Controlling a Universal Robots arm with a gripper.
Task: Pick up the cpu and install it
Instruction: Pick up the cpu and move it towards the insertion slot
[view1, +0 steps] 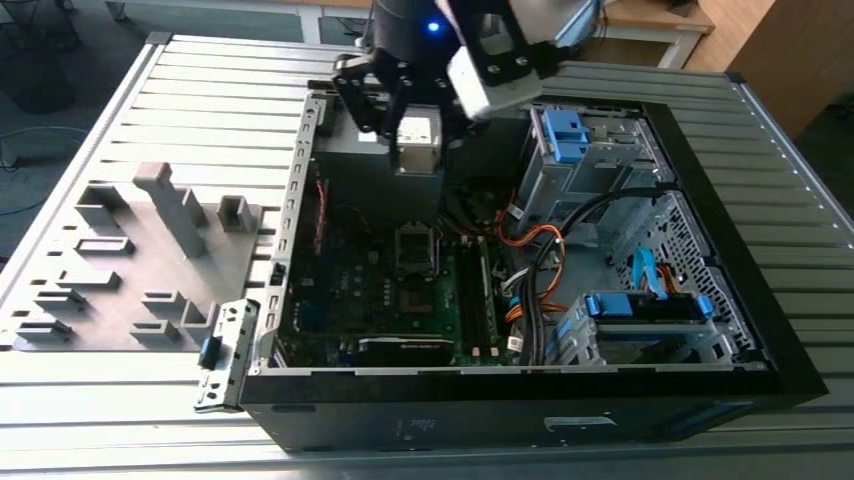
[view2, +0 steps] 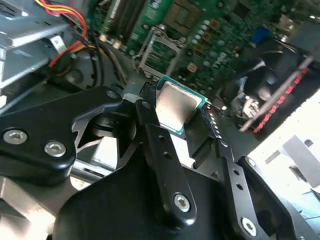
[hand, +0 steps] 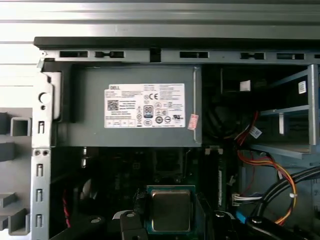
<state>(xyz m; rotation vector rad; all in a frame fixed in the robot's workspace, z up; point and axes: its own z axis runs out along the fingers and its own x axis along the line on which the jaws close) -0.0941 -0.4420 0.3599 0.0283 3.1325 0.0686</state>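
Pinching the thin silver-topped square cpu (view2: 176, 106) by its edges, the black gripper (view2: 178, 114) is holding something seemingly light, stiff and fragile.

The exterior view looked steeply down from well back onto the whole open computer case (view1: 534, 415). Both wrist views sat close above its interior, the first facing the power supply (hand: 132, 107), the second facing the motherboard (view2: 200, 45). The cpu (hand: 171, 210) appeared in both wrist views.
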